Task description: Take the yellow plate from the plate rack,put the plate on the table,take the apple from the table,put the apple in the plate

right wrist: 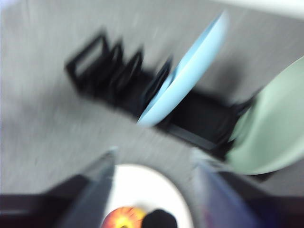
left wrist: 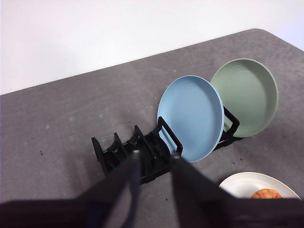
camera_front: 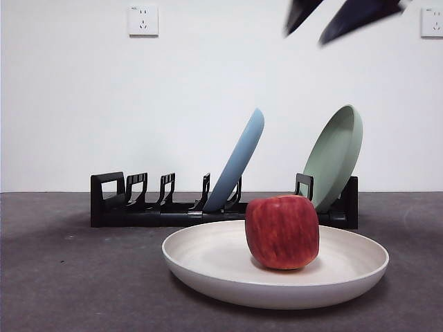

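The yellow plate lies flat at the near edge of the table, and the apple sits upright inside it, a little right of the plate's middle. Behind it stands the plate rack, with a light blue plate and a pale green plate leaning in its slots.

The right gripper hangs high above the apple, slightly to the right, with its jaws spread wide and nothing between them. Its blurred wrist view shows the apple straight below, so it is the nearer arm and its way clear appears to be straight up.

The left gripper waits over the rack's left end, jaws slightly parted and empty.

Judging by how things lie, the task looks complete.
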